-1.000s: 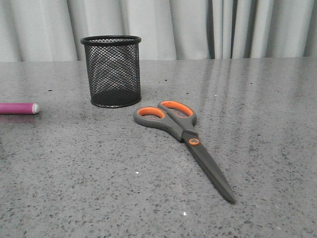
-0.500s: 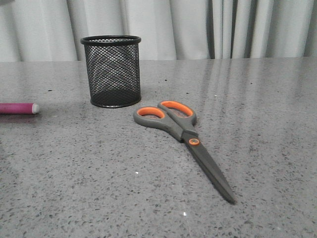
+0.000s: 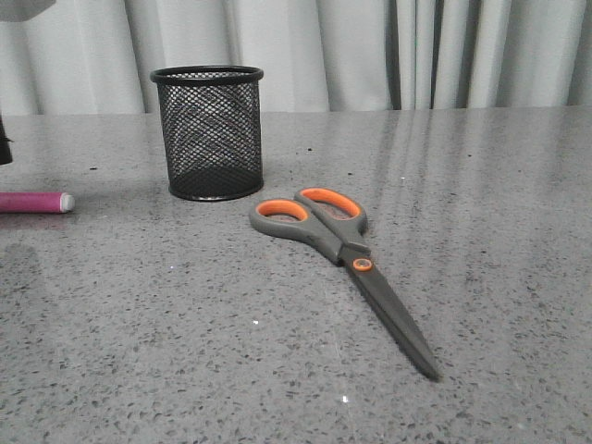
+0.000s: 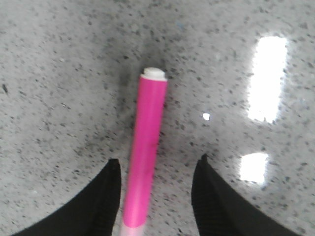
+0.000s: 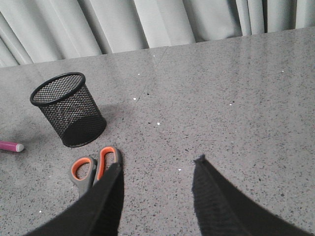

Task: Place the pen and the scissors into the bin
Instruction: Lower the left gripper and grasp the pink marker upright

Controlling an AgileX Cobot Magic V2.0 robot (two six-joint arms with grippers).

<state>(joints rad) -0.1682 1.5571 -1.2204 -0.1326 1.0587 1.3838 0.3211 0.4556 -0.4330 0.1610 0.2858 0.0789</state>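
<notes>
The pink pen point(image 4: 145, 162) with its white end point(image 4: 154, 73) lies flat on the table, between the fingers of my open left gripper point(image 4: 158, 160) and nearer one finger; the fingers do not touch it. In the front view the pen point(image 3: 32, 202) lies at the far left edge. The scissors point(image 3: 342, 254) lie flat mid-table, handles toward the black mesh bin point(image 3: 209, 131), which stands upright behind them. My right gripper point(image 5: 158, 162) is open and empty well above the table, away from the scissors' orange-lined handles point(image 5: 93, 167). The bin point(image 5: 66, 110) and pen point(image 5: 11, 146) also show in the right wrist view.
Grey speckled tabletop point(image 3: 481, 203) with grey curtains point(image 3: 370, 51) behind its far edge. A dark part of the left arm point(image 3: 4, 148) shows at the front view's left edge, above the pen.
A part of the left arm has come into the front view at the top left and left edge. Pen, scissors and bin have not moved.
</notes>
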